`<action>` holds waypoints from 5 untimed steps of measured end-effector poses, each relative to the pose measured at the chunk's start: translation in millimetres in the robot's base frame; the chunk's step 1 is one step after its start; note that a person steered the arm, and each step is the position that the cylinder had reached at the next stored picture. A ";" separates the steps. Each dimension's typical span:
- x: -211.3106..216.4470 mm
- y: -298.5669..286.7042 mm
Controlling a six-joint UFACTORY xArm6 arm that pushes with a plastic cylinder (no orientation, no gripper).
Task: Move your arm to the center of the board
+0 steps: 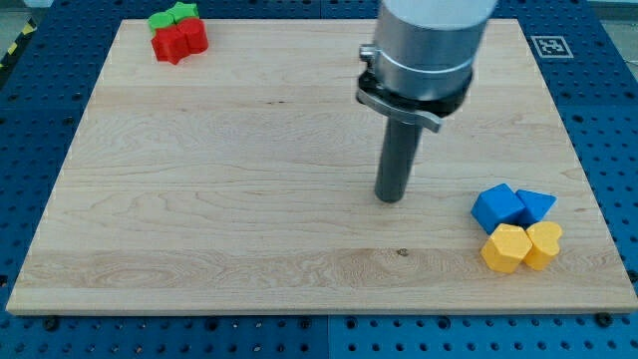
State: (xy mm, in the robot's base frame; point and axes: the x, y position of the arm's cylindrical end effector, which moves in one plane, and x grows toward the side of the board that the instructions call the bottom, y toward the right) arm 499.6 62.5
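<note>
My tip [390, 197] rests on the wooden board [199, 199], a little right of the board's middle. The dark rod hangs from the silver arm body at the view's top. No block touches the tip. At the view's right, about 100 pixels from the tip, lie a blue cube [497, 206], a blue triangular block [536, 205], a yellow hexagonal block [504, 248] and a yellow heart-shaped block [544, 243], packed together. At the view's top left sit a green star-shaped block [172, 15] and red blocks [180, 40], touching each other.
The board lies on a blue perforated table [40, 100]. A black and white marker tag [550, 46] sits by the board's top right corner.
</note>
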 end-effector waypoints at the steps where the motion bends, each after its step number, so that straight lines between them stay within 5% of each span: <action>1: -0.8 -4.1; 5: -0.8 -32.0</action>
